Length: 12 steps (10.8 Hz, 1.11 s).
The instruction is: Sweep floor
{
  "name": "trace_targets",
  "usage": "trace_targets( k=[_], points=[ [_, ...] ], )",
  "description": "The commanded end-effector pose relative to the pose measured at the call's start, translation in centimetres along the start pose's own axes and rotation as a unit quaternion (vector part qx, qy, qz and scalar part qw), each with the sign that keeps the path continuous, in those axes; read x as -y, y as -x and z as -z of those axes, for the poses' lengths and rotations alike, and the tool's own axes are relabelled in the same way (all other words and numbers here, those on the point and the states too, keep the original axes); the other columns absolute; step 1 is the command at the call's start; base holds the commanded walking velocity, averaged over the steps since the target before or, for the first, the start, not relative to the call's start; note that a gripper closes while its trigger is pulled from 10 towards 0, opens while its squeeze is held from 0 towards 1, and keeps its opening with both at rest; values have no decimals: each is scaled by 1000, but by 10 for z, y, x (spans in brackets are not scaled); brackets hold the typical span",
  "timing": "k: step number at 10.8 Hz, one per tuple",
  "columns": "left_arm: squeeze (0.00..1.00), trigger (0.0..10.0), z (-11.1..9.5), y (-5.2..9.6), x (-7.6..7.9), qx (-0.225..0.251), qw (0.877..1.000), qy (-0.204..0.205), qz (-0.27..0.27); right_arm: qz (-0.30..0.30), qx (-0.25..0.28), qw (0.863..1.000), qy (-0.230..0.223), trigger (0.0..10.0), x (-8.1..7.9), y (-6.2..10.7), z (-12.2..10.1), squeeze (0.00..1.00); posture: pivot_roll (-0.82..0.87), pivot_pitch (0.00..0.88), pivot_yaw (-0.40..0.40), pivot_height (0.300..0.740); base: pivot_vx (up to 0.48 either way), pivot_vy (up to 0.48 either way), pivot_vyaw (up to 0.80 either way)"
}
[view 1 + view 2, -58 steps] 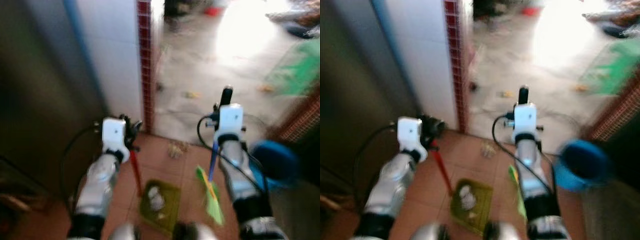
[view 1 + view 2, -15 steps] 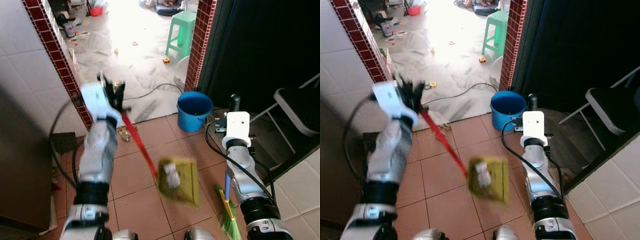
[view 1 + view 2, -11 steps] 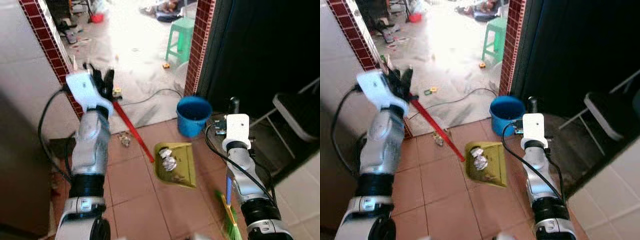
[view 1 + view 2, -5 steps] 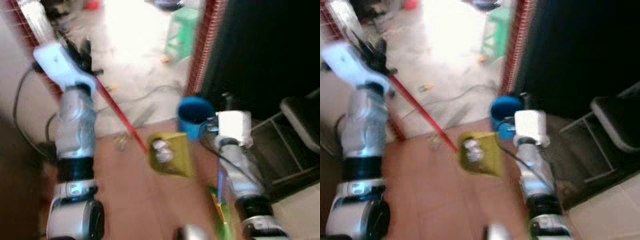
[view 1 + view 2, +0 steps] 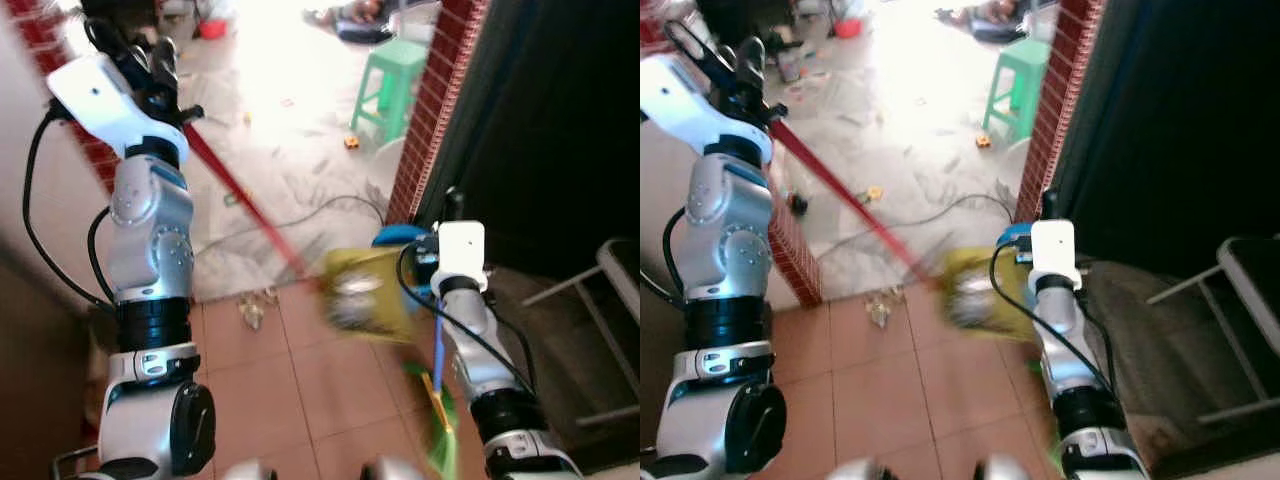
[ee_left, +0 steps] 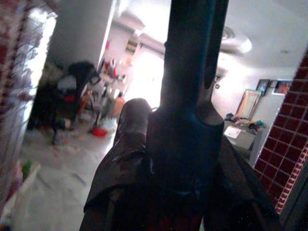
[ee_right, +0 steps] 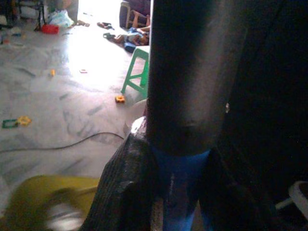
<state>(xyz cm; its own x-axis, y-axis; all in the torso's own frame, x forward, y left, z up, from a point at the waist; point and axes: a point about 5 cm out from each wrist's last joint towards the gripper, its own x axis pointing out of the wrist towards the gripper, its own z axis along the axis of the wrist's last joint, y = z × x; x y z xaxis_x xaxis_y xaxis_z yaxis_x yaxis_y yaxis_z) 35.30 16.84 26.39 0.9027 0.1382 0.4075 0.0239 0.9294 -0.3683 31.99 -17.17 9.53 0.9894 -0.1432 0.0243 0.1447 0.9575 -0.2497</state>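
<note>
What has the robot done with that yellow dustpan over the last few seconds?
The left gripper has lifted high, raising the yellow dustpan by its red handle off the tiled floor and swinging it toward the blue bucket, with the crumpled rubbish on it. The camera moved too. The right gripper holds the broom low beside the robot as before, and litter stays on the tiles.

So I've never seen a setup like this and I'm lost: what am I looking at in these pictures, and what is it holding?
It is a walking humanoid robot with two silver arms. The two wide pictures come from cameras on its head, looking down; the two dark ones come from its wrists. The raised left gripper is shut on the red handle of a yellow dustpan carrying scraps. The right gripper grips a blue-handled broom. Ahead sit a blue bucket, a green stool and litter on the tiles.
</note>
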Motion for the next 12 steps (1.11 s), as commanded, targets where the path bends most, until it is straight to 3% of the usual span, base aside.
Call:
trace_targets(
  k=[1,12],
  points=[
    [0,10000,-10,-3,11,24,999,30,14,11,1,1000,12,10000,7,-2,-1,0,-38,0,29,740,480,0,0],
    [0,10000,-9,-2,21,37,999,13,27,1,1,1000,10,10000,5,-2,0,0,-36,0,26,740,480,0,0]
  ],
)
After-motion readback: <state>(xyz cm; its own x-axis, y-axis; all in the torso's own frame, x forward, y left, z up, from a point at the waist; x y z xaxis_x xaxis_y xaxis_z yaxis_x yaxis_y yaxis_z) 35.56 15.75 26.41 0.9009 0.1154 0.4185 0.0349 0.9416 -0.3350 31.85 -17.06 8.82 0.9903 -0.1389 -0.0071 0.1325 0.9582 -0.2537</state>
